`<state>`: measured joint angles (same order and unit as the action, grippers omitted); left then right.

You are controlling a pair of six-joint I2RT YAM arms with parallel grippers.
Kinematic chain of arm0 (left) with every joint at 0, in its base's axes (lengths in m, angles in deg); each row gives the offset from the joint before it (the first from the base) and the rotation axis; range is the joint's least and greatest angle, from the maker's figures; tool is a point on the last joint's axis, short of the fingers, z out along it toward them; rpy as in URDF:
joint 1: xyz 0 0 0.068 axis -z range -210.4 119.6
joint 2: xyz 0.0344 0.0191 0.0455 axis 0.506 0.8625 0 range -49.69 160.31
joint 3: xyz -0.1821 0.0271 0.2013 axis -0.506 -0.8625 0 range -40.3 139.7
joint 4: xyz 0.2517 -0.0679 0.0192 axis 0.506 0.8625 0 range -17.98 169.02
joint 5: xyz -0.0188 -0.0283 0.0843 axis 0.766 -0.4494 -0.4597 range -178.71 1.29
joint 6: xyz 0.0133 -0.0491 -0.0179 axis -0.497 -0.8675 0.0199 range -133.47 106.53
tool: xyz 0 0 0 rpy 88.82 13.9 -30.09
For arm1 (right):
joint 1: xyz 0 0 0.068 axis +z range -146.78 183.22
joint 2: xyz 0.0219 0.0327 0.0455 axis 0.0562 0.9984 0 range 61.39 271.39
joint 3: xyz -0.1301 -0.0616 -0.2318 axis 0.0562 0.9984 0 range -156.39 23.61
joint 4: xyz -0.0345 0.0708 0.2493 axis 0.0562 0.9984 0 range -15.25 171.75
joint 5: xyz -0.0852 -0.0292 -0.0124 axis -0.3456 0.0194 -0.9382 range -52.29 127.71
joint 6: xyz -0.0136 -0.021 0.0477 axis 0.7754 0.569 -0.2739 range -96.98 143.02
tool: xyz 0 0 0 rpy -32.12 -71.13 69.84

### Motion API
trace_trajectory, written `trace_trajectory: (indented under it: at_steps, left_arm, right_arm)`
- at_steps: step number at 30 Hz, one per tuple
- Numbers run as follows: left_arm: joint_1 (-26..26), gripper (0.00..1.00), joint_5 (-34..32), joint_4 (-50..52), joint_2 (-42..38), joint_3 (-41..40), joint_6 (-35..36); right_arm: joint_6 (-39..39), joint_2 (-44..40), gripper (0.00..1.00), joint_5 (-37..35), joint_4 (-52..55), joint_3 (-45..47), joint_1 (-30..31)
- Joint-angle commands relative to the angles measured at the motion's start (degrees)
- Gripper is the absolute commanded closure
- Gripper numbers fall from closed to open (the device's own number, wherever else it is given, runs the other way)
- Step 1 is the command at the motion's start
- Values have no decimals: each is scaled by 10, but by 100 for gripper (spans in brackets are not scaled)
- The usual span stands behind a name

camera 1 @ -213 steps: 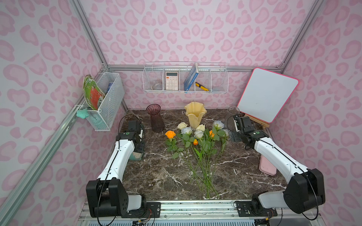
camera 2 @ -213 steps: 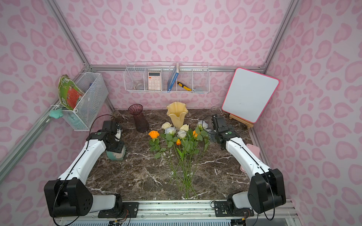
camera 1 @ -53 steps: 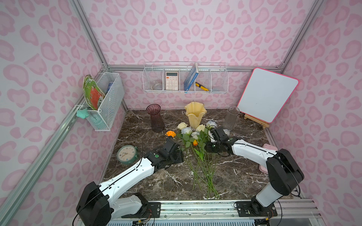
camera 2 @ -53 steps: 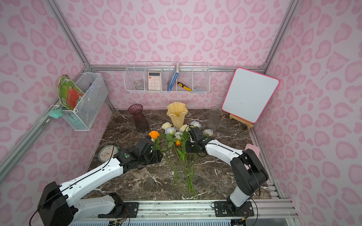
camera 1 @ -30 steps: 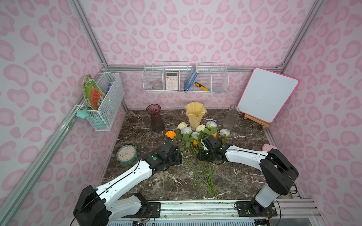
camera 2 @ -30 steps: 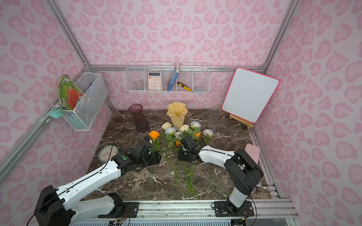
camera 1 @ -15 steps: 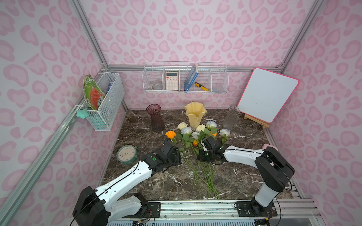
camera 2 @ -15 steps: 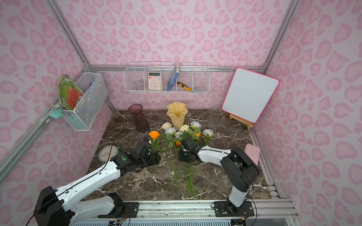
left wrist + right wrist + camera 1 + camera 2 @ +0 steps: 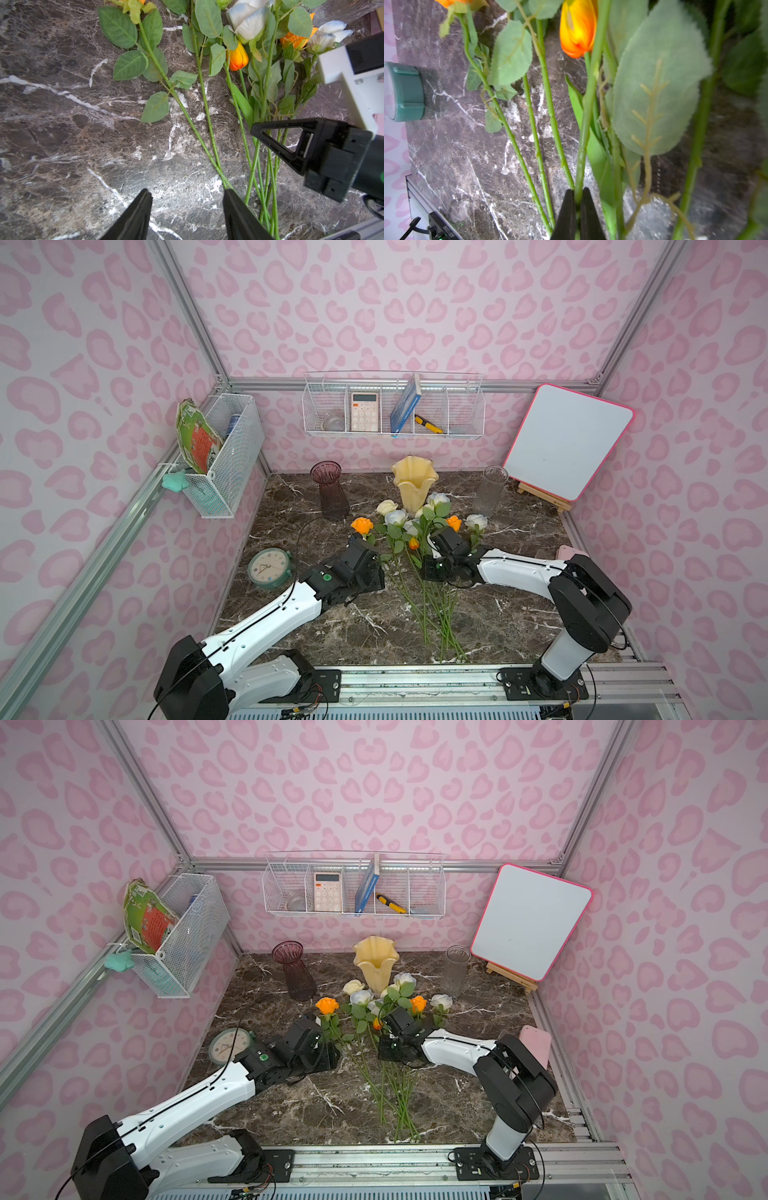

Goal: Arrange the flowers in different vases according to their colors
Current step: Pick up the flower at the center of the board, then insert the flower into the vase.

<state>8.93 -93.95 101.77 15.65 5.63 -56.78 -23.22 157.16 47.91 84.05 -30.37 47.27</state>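
The flowers lie in a loose bunch mid-table: two orange roses (image 9: 362, 526), bluish white roses (image 9: 395, 517), a cream rose (image 9: 386, 507) and a small orange tulip bud (image 9: 413, 543). Behind them stand the three vases: purple (image 9: 330, 491), cream-yellow (image 9: 413, 483) and clear glass (image 9: 490, 491). My right gripper (image 9: 577, 192) is shut on one thick green stem (image 9: 584, 128) beside the tulip bud (image 9: 578, 29); the stem's flower head is out of that view. My left gripper (image 9: 187, 191) is open low over the marble, one finger at the crossing of two stems, nothing between its fingers.
A green alarm clock (image 9: 268, 568) lies left of my left arm. A whiteboard on an easel (image 9: 567, 443) leans at the back right, with a pink object (image 9: 569, 549) at the right table edge. Wire baskets (image 9: 392, 414) hang on the walls.
My right gripper has closed on the stem over the last second. My left arm has moved in to the left orange rose's stem, still open.
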Motion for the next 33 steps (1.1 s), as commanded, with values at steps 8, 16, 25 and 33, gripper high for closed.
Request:
trace_trajectory:
  at_steps: [8,16,25,33]
  left_arm:
    - [0,40,-7,-4,5,3,4]
    - [1,40,31,-38,1,-4,11]
    - [11,39,70,-55,-18,-20,-22]
    - [15,40,69,-78,-33,-55,-42]
  right_arm:
    - [17,-90,100,-30,58,-13,5]
    - [74,-182,100,-85,117,-97,-19]
    - [203,-192,100,-153,93,-224,-106]
    - [355,-154,100,-333,-35,-278,-150]
